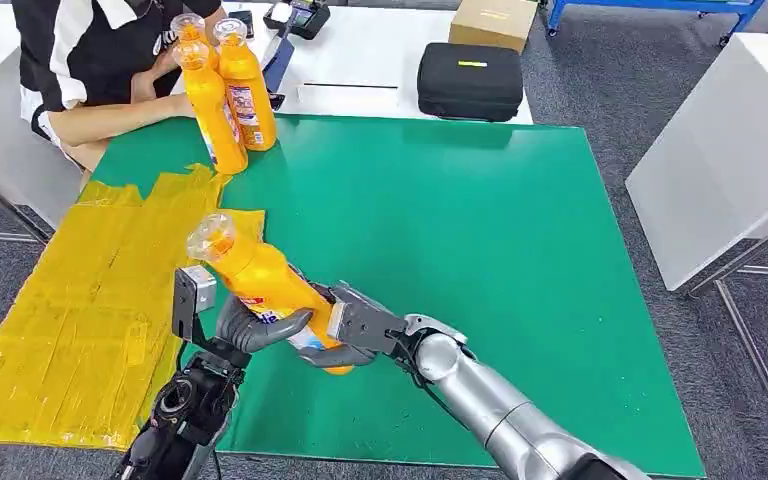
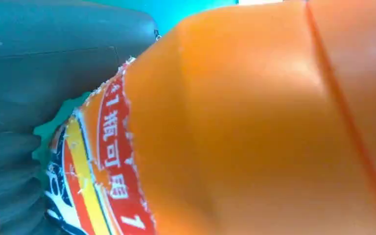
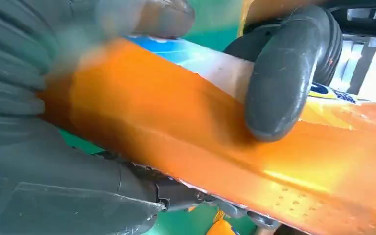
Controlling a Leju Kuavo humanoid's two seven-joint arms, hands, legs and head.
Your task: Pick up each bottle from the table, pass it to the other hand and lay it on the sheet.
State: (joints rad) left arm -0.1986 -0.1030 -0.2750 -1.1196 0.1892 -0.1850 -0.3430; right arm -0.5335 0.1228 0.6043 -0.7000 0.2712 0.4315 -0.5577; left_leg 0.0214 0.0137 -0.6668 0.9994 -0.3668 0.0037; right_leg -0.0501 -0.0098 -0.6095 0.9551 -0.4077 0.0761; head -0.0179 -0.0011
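Bottle (image 1: 260,285) base behind fingers (image 1: 260,330)

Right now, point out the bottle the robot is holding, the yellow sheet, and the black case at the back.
held bottle (image 1: 260,280), head view, on its orange body above the label.
yellow sheet (image 1: 70,320), head view, on a bare middle stretch.
black case (image 1: 470,80), head view, on its top face.

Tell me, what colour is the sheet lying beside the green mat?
Yellow. The sheet shows best in the head view.

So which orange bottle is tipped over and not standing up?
The bottle held between the left hand and right hand is tilted. The two bottles at the far table edge stand upright.
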